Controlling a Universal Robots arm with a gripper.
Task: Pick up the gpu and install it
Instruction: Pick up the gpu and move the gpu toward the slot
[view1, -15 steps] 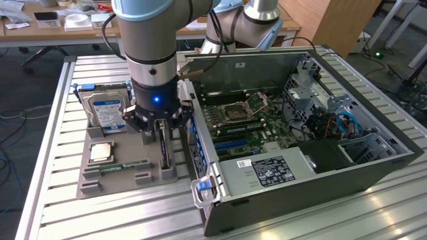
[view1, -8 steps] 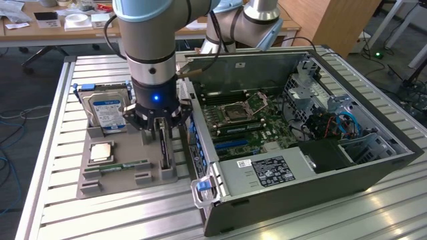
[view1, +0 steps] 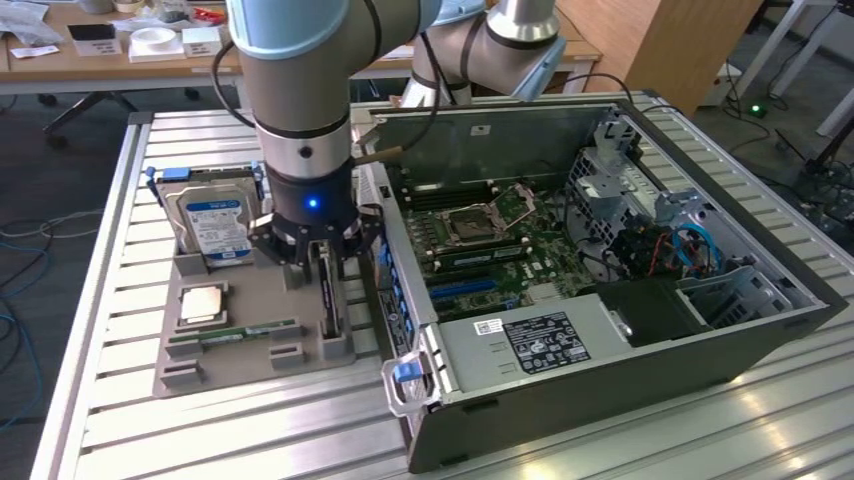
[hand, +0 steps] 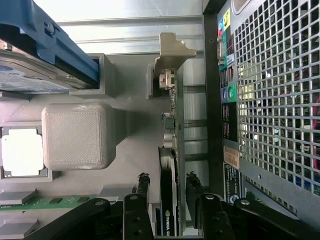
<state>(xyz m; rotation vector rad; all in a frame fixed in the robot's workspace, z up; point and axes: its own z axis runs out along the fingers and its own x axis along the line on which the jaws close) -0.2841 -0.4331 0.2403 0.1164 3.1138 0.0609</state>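
Observation:
The gpu (view1: 328, 305) stands on edge in a slot of the grey holder (view1: 254, 362), right beside the open computer case (view1: 747, 330). In the wrist view the gpu (hand: 172, 125) shows its green board, black cooler and silver end bracket at the far end. My gripper (view1: 320, 262) hangs straight down over the card, and its black fingers (hand: 143, 186) sit on either side of the card's near end. The gripper (hand: 167, 182) is open, with a slim gap showing on the cooler side. The card rests in its slot.
On the same holder stand a silver hard drive (view1: 214, 225) with a blue-white label, a processor (view1: 203, 303) and a green memory stick (view1: 247, 332). The case's perforated back wall (hand: 270, 100) is close beside the card. The motherboard (view1: 481, 250) lies exposed inside.

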